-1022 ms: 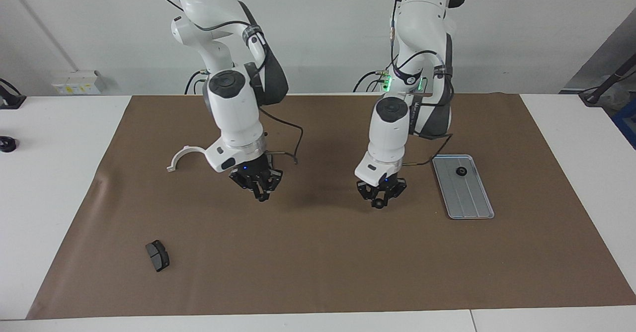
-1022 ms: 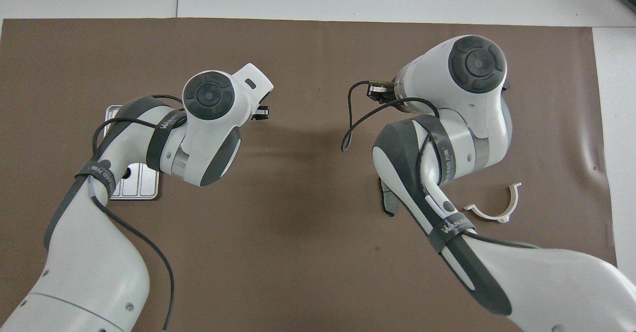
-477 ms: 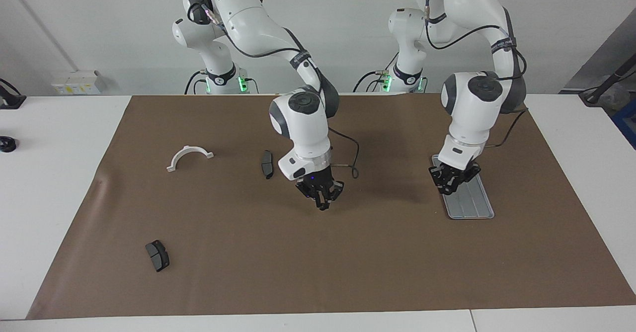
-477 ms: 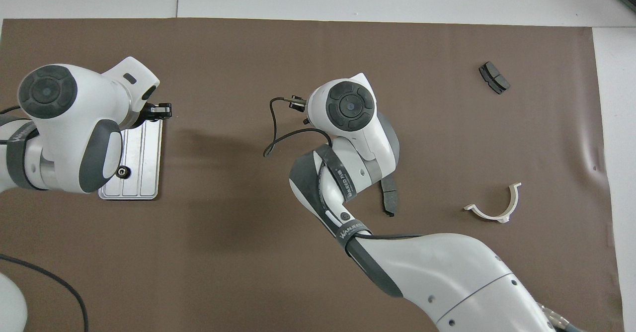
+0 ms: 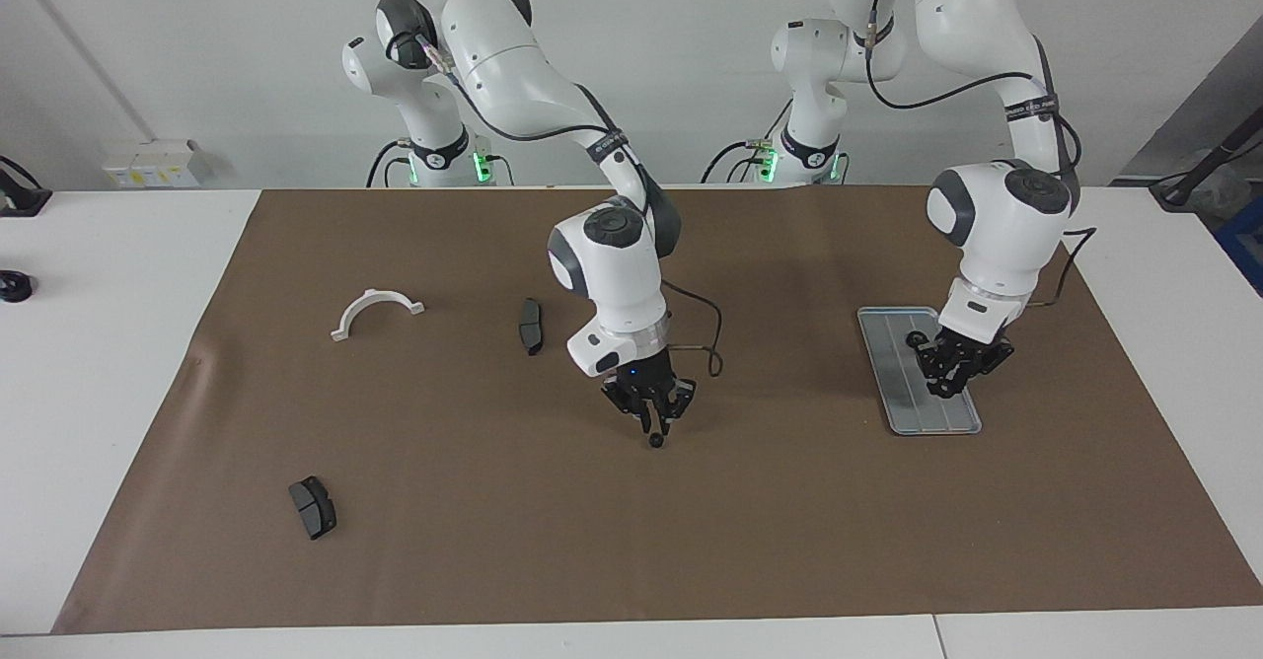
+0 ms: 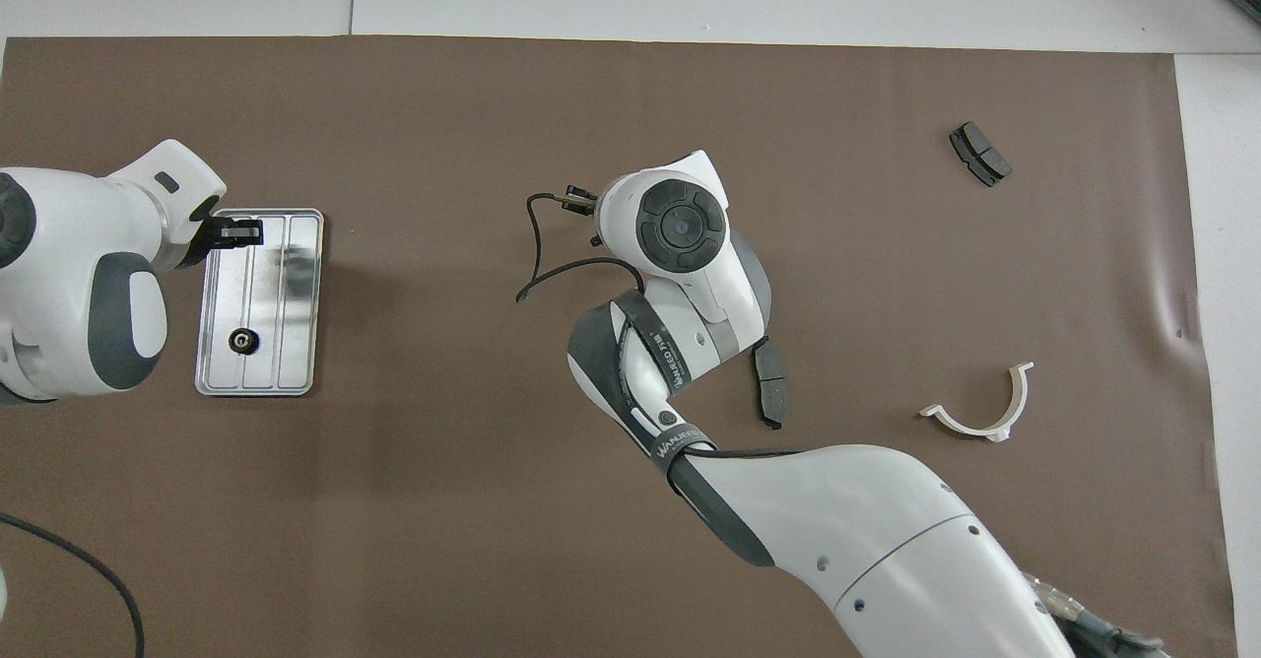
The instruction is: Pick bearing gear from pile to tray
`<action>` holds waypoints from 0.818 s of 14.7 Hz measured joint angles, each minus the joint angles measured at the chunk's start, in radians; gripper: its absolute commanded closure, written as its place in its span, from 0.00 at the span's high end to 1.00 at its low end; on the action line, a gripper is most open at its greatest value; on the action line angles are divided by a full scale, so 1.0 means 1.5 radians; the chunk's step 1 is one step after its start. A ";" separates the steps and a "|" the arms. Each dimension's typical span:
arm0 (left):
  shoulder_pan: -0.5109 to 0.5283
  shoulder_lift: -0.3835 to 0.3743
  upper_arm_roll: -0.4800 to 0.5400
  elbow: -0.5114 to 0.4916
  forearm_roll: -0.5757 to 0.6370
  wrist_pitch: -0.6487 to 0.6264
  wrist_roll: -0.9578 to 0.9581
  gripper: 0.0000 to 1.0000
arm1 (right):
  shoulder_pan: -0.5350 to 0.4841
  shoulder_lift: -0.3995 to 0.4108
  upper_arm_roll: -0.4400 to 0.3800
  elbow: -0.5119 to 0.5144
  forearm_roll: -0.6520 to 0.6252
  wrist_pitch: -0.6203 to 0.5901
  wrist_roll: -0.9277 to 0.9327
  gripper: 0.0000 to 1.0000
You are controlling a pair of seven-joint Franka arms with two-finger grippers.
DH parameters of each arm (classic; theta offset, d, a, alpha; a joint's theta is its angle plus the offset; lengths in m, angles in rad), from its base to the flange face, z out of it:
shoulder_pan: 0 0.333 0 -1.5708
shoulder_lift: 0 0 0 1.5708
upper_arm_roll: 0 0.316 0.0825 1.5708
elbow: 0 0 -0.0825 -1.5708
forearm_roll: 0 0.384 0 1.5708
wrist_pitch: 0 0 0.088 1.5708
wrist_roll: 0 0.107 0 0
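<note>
Black small round ring at the right jaws' tips, with the flat silver-grey grooved tray at its three o'clock in the facing view.
The right jaws seem to grip something, but I cannot tell whether the left jaws do, so a loosely held ring may drop on the brown mat. The left jaws hang over the tray. Only the overhead view shows whole a second black ring lying in it.

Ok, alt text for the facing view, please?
Over a brown mat, the right hand hangs above the middle with a small black part at its tip, and the left hand is over a silver tray that holds one black ring.
</note>
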 measured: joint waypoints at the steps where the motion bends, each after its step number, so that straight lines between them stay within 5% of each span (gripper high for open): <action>1: 0.006 0.011 -0.001 0.000 -0.012 0.013 0.014 0.00 | 0.000 0.000 0.000 -0.004 0.000 0.000 0.000 1.00; 5: 0.019 0.045 -0.001 0.000 -0.029 0.034 0.038 0.17 | -0.002 -0.006 -0.004 -0.005 -0.006 -0.002 0.000 1.00; 8: 0.023 0.052 -0.003 0.000 -0.030 0.037 0.043 0.97 | -0.034 -0.051 -0.023 -0.002 -0.028 -0.066 -0.045 1.00; 12: 0.023 0.050 -0.009 0.012 -0.031 0.036 0.045 1.00 | -0.136 -0.149 -0.025 -0.004 -0.029 -0.211 -0.197 1.00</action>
